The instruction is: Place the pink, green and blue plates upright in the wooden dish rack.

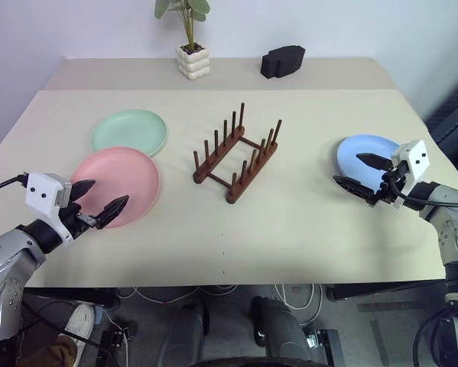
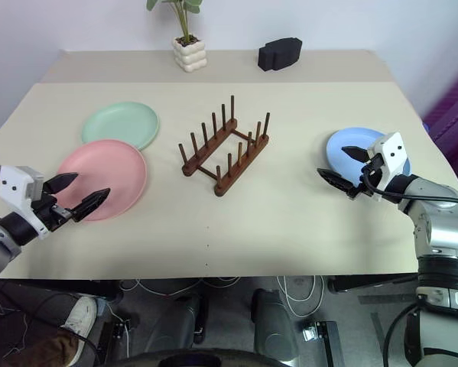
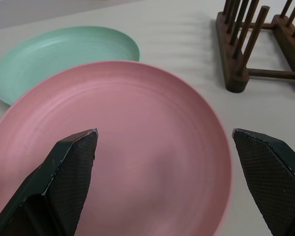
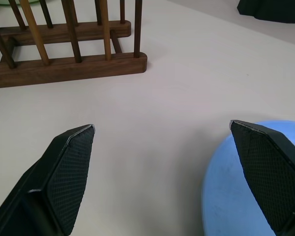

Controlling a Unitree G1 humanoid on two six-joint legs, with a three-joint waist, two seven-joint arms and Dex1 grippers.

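Observation:
The pink plate point(image 1: 121, 183) lies flat on the table's left side, and the green plate point(image 1: 129, 131) lies flat just behind it. My left gripper point(image 1: 99, 197) hovers open over the pink plate's near edge with nothing between its fingers. At the table's centre stands the wooden dish rack point(image 1: 237, 156), empty. The blue plate point(image 1: 362, 155) lies flat on the right. My right gripper point(image 1: 364, 173) stands open at the blue plate's near left edge, holding nothing. The right wrist view has the blue plate point(image 4: 250, 191) under one finger.
A black block point(image 1: 282, 60) and a small potted plant point(image 1: 192, 53) stand at the table's far edge. Bare tabletop point(image 1: 290, 229) spreads in front of the rack. Cables lie on the floor below the near edge.

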